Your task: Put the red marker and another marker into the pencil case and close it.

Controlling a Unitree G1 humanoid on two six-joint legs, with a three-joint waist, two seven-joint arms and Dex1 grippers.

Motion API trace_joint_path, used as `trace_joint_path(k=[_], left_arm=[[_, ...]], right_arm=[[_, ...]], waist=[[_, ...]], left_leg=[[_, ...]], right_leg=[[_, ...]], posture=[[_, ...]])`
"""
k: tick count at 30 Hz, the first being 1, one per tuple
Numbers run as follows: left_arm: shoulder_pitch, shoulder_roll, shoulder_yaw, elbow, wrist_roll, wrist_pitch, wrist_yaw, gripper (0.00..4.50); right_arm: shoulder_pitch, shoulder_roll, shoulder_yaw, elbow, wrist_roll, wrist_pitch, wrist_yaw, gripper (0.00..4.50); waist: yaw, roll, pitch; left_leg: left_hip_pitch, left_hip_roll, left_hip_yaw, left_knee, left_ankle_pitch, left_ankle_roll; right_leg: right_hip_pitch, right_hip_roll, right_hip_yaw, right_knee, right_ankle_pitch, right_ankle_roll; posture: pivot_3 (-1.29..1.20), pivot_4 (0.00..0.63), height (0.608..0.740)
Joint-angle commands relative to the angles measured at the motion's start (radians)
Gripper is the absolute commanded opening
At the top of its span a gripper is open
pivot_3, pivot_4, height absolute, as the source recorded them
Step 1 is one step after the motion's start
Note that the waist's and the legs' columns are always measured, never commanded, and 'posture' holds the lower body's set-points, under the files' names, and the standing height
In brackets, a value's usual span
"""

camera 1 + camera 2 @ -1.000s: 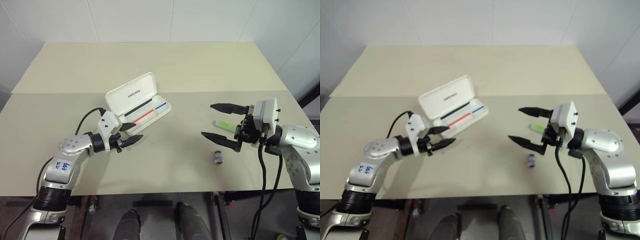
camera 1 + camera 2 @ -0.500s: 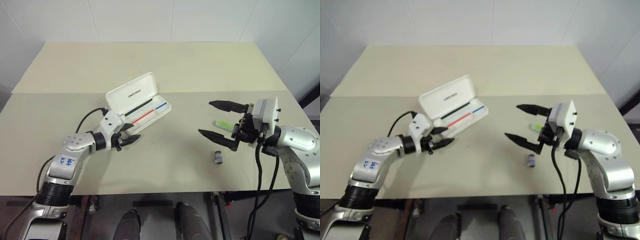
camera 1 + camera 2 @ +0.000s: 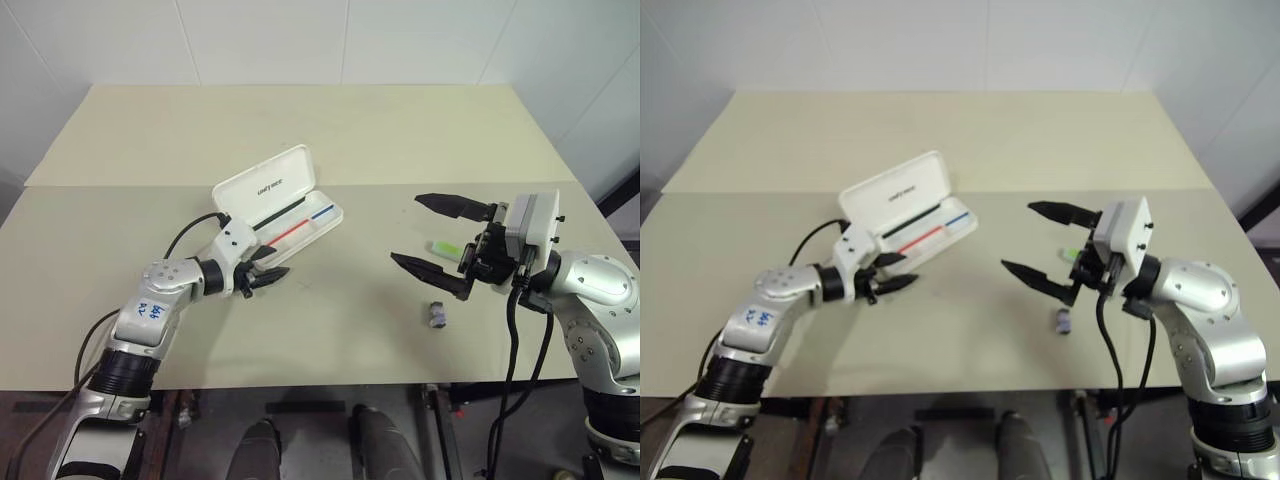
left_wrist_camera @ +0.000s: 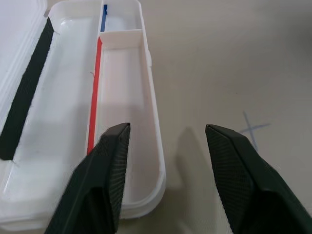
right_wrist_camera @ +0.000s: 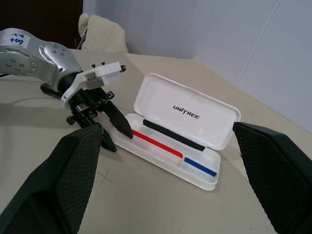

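The pencil case (image 3: 282,207) lies open on the surface (image 3: 330,320), its near end just ahead of the left tool (image 3: 268,273), fingers parted and empty. The yellow-green marker (image 3: 445,247) lies behind the wide-open right tool (image 3: 432,235).

Upright lid (image 3: 262,187) behind open tray (image 3: 322,226)

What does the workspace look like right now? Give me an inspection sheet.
Surface: beige table, with a pen-drawn cross near the case.
Job's things: pencil case open, lid up, no marker inside; neon highlighter on the table beside the right gripper; red marker: partly seen on the table behind the left gripper.
Clutter: small grey object near the front edge.
Grippers: left gripper open, empty, at the case's near end; right gripper wide open, empty.
Cables: black cable on the left arm.
Surroundings: white walls.
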Motion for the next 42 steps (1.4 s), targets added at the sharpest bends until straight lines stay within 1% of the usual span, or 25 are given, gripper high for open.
trace_joint_path(k=[1, 3, 4, 5, 11, 14, 18, 22, 29, 35, 42], left_arm=[[-0.018, 0.008, -0.012, 0.008, 0.027, 0.003, -0.006, 1.30], [-0.025, 0.012, -0.020, 0.017, 0.037, -0.007, -0.015, 0.67], [-0.029, 0.015, -0.025, 0.021, 0.044, -0.012, -0.019, 0.28], [-0.031, 0.017, -0.030, 0.025, 0.051, -0.020, -0.026, 0.03], [-0.041, 0.021, -0.041, 0.041, 0.077, -0.051, -0.047, 0.03], [-0.046, 0.016, -0.040, 0.051, 0.068, -0.079, -0.075, 0.03], [-0.032, 0.036, -0.054, 0.022, 0.031, -0.137, -0.198, 0.03], [-0.015, 0.081, -0.050, -0.014, -0.002, -0.203, -0.325, 0.03], [0.022, 0.152, -0.020, -0.068, -0.057, -0.233, -0.460, 0.03], [0.048, 0.170, -0.030, -0.114, -0.059, -0.232, -0.486, 0.03], [0.037, 0.133, -0.070, -0.138, -0.037, -0.238, -0.473, 0.03]], right_arm=[[0.005, -0.010, -0.030, -0.047, 0.028, 0.001, -0.009, 4.50], [0.009, -0.017, -0.032, -0.048, 0.033, 0.006, -0.005, 4.50], [0.011, -0.021, -0.033, -0.048, 0.036, 0.009, -0.001, 4.50], [0.012, -0.025, -0.033, -0.046, 0.038, 0.012, 0.004, 4.50], [0.013, -0.049, -0.035, -0.025, 0.047, 0.019, 0.033, 4.50], [0.009, -0.059, -0.036, -0.011, 0.048, 0.020, 0.048, 4.50], [0.013, -0.093, -0.048, 0.022, 0.052, 0.018, 0.090, 4.50], [0.020, -0.124, -0.067, 0.059, 0.049, 0.011, 0.126, 4.50], [0.018, -0.104, -0.055, 0.062, 0.039, 0.007, 0.121, 4.50], [0.021, -0.086, -0.046, 0.052, 0.036, 0.008, 0.109, 4.50], [0.026, -0.076, -0.050, 0.044, 0.034, 0.005, 0.094, 4.50]], waist=[[-0.001, 0.000, 0.000], [-0.001, 0.000, 0.000], [0.000, 0.000, 0.000], [0.001, 0.000, 0.000], [0.009, 0.000, 0.000], [0.010, 0.000, 0.000], [0.013, 0.000, 0.000], [0.014, 0.000, 0.000], [0.014, 0.000, 0.000], [0.015, 0.000, 0.000], [0.015, 0.000, 0.000]], left_leg=[[0.000, 0.000, 0.000, 0.000, 0.000, 0.000], [0.000, 0.000, 0.000, 0.000, 0.000, 0.000], [0.000, 0.000, 0.000, 0.000, 0.000, 0.000], [0.000, 0.000, 0.000, 0.000, 0.000, 0.000], [0.000, 0.000, 0.000, 0.001, 0.000, 0.000], [0.000, 0.000, 0.000, 0.001, 0.000, 0.000], [0.000, 0.000, 0.000, 0.001, 0.000, 0.000], [0.000, 0.000, 0.000, 0.001, 0.000, 0.000], [0.000, 0.000, 0.000, 0.001, 0.000, 0.000], [-0.001, 0.000, 0.000, 0.001, 0.000, 0.000], [-0.001, 0.000, 0.000, 0.001, 0.000, 0.000]], right_leg=[[0.000, 0.000, 0.000, 0.000, 0.000, 0.000], [0.000, 0.000, 0.000, 0.000, 0.000, 0.000], [0.000, 0.000, 0.000, 0.000, 0.000, 0.000], [0.000, 0.000, 0.000, 0.000, 0.000, 0.000], [0.000, 0.000, 0.000, 0.000, 0.000, 0.000], [0.001, 0.000, 0.000, 0.000, -0.001, -0.002], [0.000, 0.000, 0.000, 0.000, -0.001, -0.002], [0.000, 0.000, 0.000, -0.001, -0.001, -0.002], [0.000, 0.000, 0.000, -0.001, -0.002, -0.003], [0.000, 0.000, 0.000, 0.000, -0.002, -0.004], [0.000, 0.000, 0.000, 0.000, -0.003, -0.005]], posture=[[0.00, 0.150, 0.740], [0.00, 0.150, 0.740], [0.00, 0.150, 0.740], [0.00, 0.150, 0.740], [0.00, 0.150, 0.740], [0.00, 0.150, 0.740], [0.00, 0.150, 0.740], [0.00, 0.150, 0.740], [0.00, 0.150, 0.740], [0.00, 0.150, 0.740], [0.00, 0.150, 0.740]])
